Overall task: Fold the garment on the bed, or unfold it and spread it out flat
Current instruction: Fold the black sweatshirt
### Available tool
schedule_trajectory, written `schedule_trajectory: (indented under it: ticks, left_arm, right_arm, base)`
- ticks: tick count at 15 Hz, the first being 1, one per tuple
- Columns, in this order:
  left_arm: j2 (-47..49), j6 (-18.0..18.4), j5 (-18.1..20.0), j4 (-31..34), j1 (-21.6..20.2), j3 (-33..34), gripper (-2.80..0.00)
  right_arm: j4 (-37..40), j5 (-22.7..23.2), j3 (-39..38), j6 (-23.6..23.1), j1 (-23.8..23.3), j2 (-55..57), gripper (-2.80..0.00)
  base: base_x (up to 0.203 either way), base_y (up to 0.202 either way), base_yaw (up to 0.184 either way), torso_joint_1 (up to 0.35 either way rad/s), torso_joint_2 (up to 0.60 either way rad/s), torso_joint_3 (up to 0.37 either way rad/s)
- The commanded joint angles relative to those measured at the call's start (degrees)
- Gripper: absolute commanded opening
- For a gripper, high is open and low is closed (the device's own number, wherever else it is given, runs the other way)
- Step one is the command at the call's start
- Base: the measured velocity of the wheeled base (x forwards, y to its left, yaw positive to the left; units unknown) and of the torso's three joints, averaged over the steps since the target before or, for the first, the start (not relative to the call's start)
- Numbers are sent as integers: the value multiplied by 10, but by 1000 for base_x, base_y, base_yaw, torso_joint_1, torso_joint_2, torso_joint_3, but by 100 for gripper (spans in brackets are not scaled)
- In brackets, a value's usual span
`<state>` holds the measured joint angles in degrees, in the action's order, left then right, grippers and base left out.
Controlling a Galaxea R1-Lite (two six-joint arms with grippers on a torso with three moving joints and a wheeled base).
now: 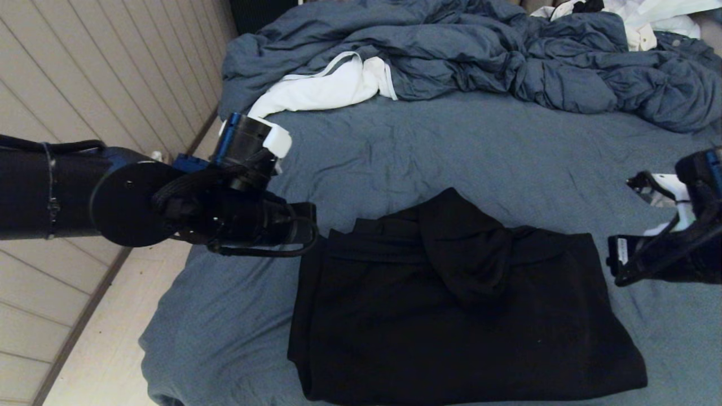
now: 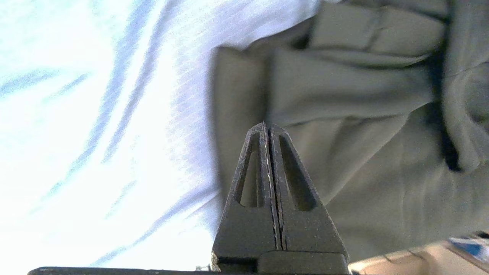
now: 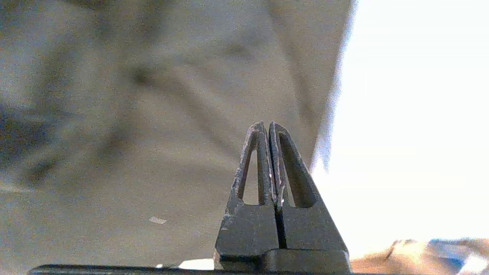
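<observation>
The black hoodie (image 1: 451,327) lies on the blue-grey bed (image 1: 451,146) as a folded rectangle, with its hood (image 1: 462,248) laid over the top middle. My left gripper (image 1: 309,224) hovers at the hoodie's far left corner. In the left wrist view the left gripper (image 2: 266,126) is shut and empty, its tips just above the hoodie (image 2: 363,114). My right gripper (image 1: 616,264) hangs beside the hoodie's far right edge. The right gripper (image 3: 266,124) is also shut, holding nothing, over the hoodie's (image 3: 153,114) edge.
A rumpled blue-grey duvet (image 1: 507,51) is heaped across the far side of the bed. A white cloth with grey trim (image 1: 327,87) lies at its left end, more white cloth (image 1: 648,20) at the far right. The floor (image 1: 101,349) runs along the bed's left edge.
</observation>
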<state>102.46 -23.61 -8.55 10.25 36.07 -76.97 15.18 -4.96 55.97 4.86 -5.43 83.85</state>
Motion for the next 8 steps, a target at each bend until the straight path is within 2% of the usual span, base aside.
schedule_trajectory:
  ticks: [1,3,5,6,7,8]
  left_arm:
    - [-30,-2,29,4,-35,29,-280]
    - [-51,1,60,5,-76,92,-280]
    - [-60,7,93,1,-130,153,-280]
    - [-61,9,119,-7,-148,169,-280]
    - [-63,11,131,-17,-157,176,-280]
    - [-62,11,132,-18,-160,176,-280]
  right_arm:
    - [0,69,-35,-13,-80,-2,-280]
    - [0,105,-51,-58,-140,13,-280]
    - [-1,113,-54,-96,-166,42,-280]
    - [-1,116,-55,-102,-167,54,-65]
    - [-1,128,-56,-103,-167,61,0]
    - [-1,134,-54,-100,-167,66,0]
  base:
    - [0,0,0,0,0,0]
    - [0,0,0,0,0,0]
    - [0,0,0,0,0,0]
    - [0,0,0,0,0,0]
    - [0,0,0,0,0,0]
    - [0,0,0,0,0,0]
